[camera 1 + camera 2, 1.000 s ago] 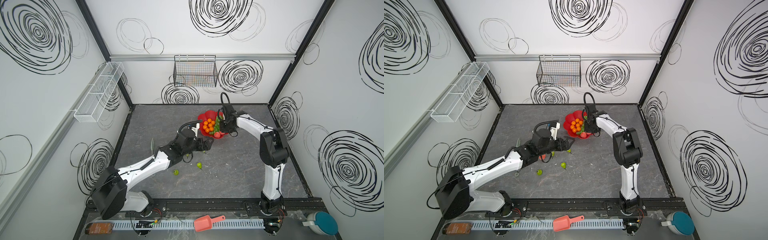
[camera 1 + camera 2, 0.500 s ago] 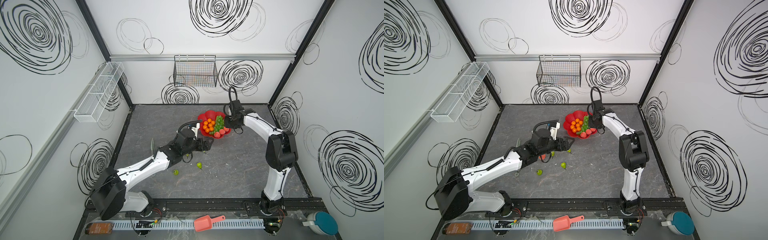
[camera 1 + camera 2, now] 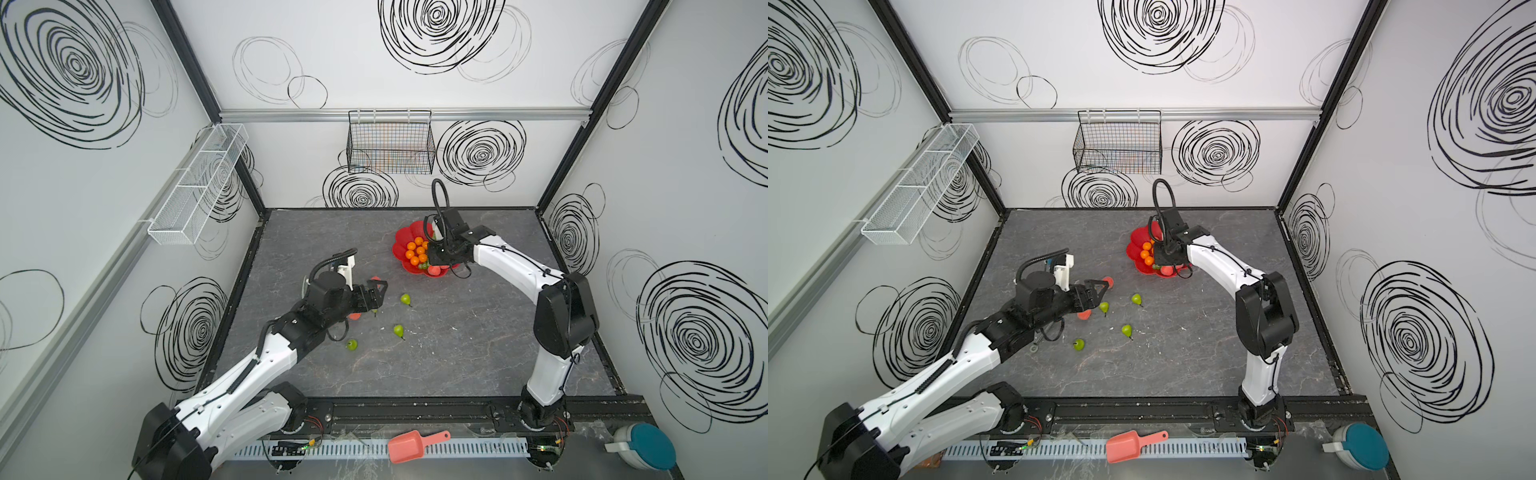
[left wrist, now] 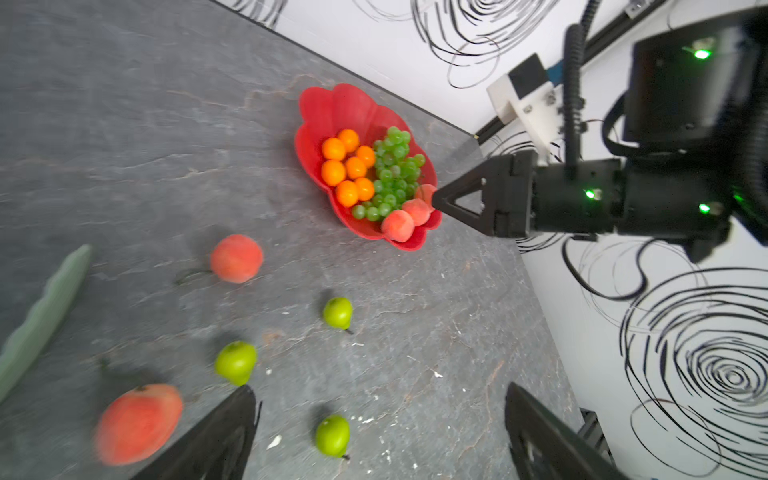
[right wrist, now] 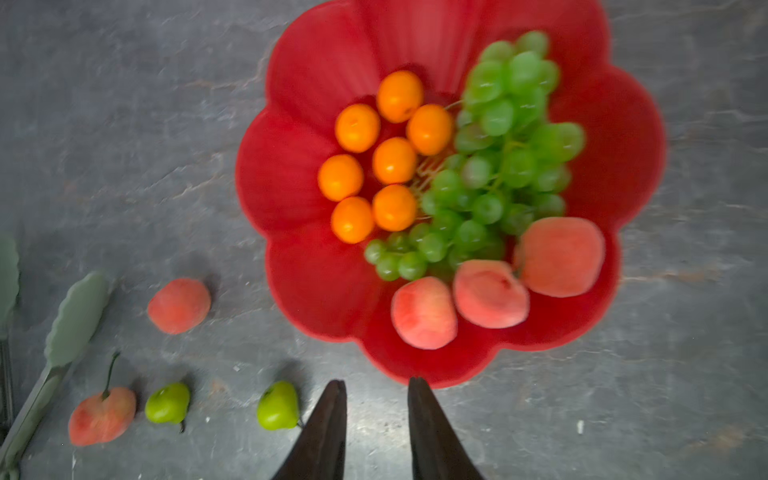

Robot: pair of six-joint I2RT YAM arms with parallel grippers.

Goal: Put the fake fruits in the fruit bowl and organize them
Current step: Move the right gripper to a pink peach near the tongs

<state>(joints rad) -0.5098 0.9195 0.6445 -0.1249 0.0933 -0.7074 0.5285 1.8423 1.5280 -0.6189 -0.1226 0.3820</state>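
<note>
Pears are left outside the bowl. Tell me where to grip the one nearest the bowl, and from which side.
Best pinch the pear across its wide belly, straight from above: it lies alone on the table, its thin stem sticking out sideways.

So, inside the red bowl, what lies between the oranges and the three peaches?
The bunch of green grapes lies between the oranges and the peaches in the red flower-shaped bowl; the right wrist view shows this.
</note>
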